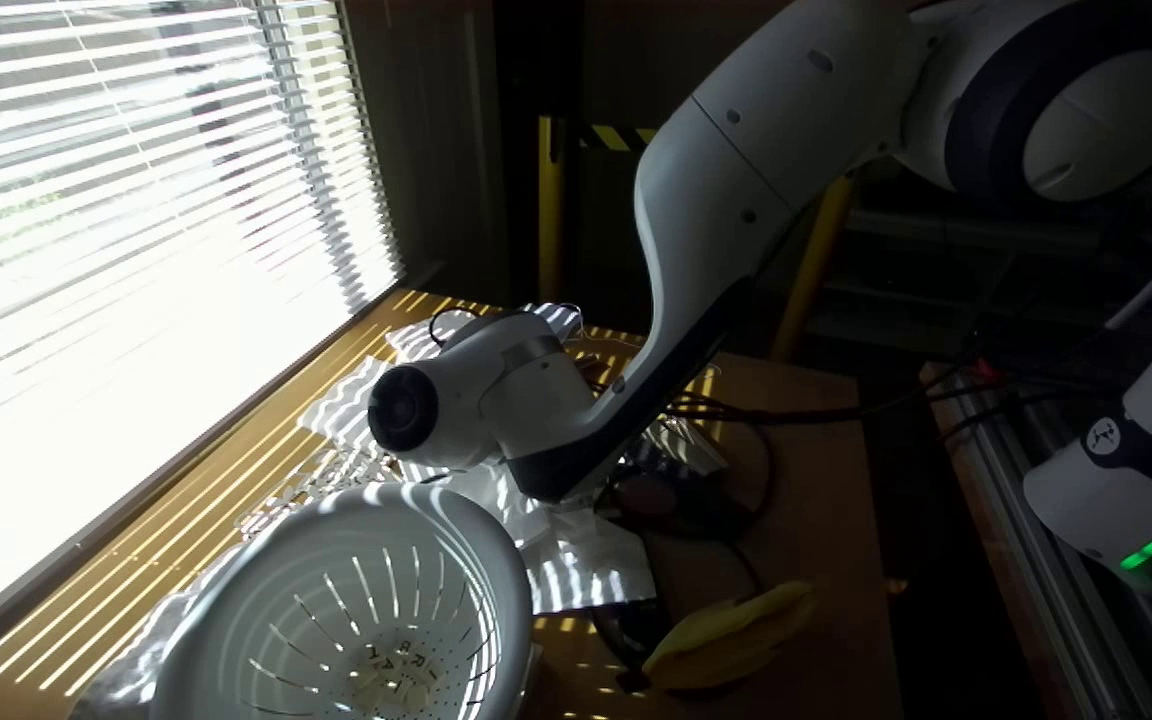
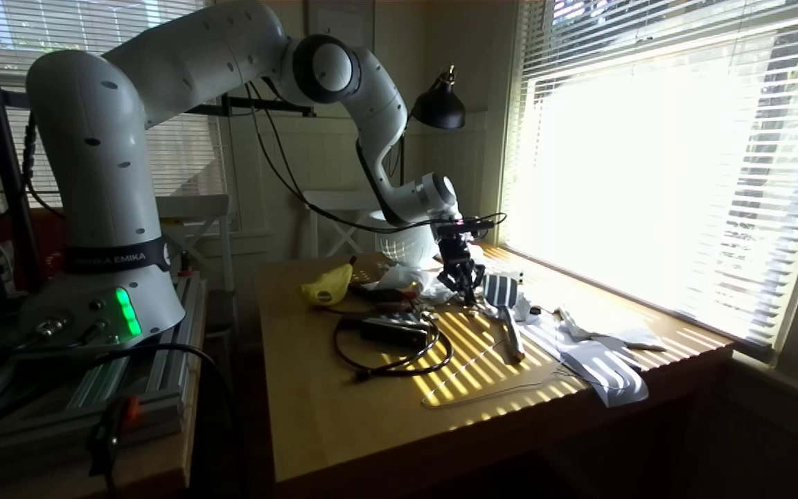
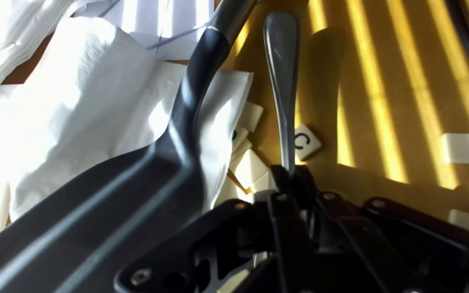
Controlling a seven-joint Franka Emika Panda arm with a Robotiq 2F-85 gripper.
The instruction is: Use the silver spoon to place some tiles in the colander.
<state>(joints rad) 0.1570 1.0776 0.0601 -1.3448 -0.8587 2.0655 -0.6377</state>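
My gripper [image 3: 292,173] is shut on the narrow part of the silver spoon [image 3: 282,57], whose handle end points away from the jaws. The spoon's bowl is hidden by the fingers. In an exterior view my gripper [image 2: 467,294] is low over the table. White letter tiles lie around the jaws, among them a C tile [image 3: 307,143] beside the spoon and a blank-looking tile [image 3: 462,148] to the right. The white colander [image 1: 501,565] stands near the window with several lettered tiles [image 1: 396,680] at its bottom. The colander [image 2: 406,246] is behind the gripper in an exterior view.
A black spatula [image 3: 179,142] lies close left of the jaws and shows in an exterior view [image 2: 501,292]. White crumpled paper [image 3: 96,114] lies under it. A yellow banana-shaped object [image 1: 731,640] and a looped black cable [image 2: 399,372] are on the table [image 2: 343,423].
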